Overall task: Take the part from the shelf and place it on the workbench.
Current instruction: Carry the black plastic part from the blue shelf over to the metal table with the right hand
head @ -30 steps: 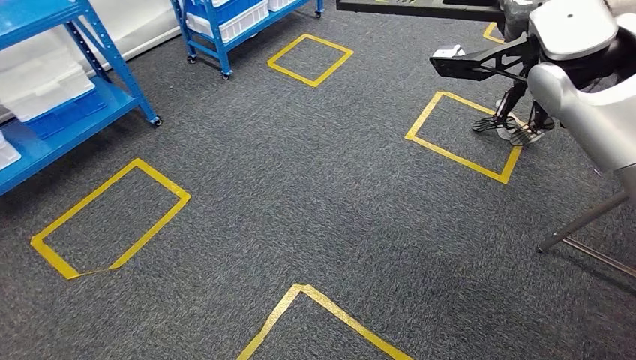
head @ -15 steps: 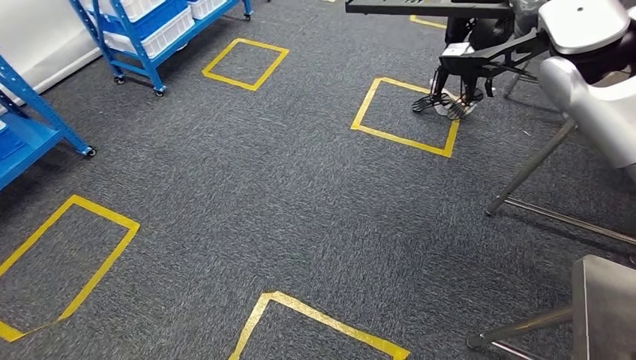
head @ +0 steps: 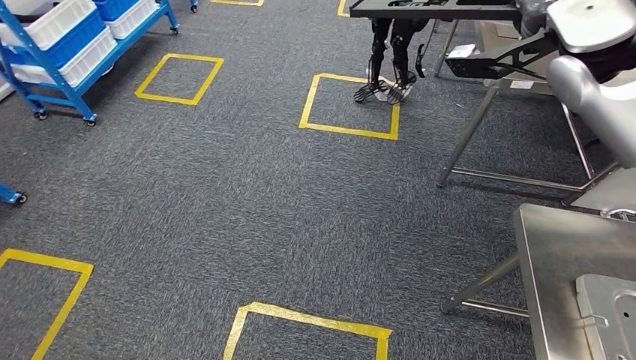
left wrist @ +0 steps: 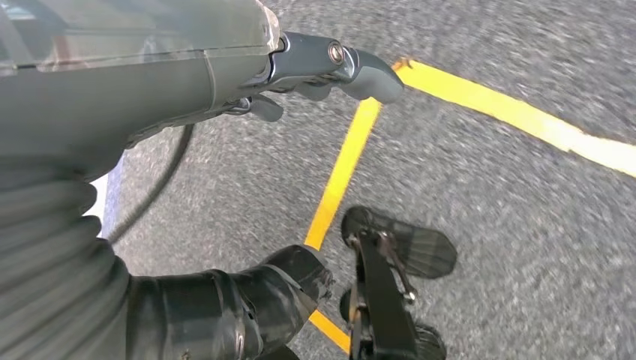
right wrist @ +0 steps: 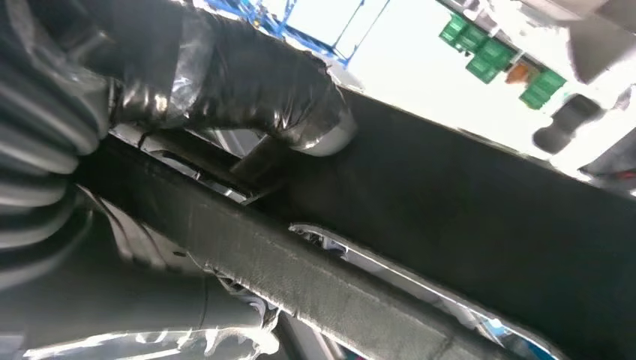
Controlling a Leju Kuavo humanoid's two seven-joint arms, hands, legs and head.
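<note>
- A dark, flat, plate-like part (head: 435,9) is stretching along the top edge of the head view, its long axis running left to right across the frame, above a grey looped carpet (head: 262,195) marked with yellow tape squares (head: 349,105).
- The right hand (right wrist: 225,82), dark and glossy, is clamping its fingers over the edge of the part (right wrist: 450,225) in the right wrist view, where the plate's matt black face is crossing the frame diagonally.
- The silver right arm (head: 592,82) is reaching up the right edge of the head view toward the part.
- The left hand (left wrist: 247,300) is appearing in the left wrist view with its black thumb (left wrist: 337,64) touching nothing; the hand is open above the carpet.
- A brushed-metal surface (head: 555,255) on tube legs is sitting at the lower right of the head view, carrying a pressed metal plate (head: 607,315).
- Blue shelving (head: 67,52) holding white and blue bins is standing at the upper left.
</note>
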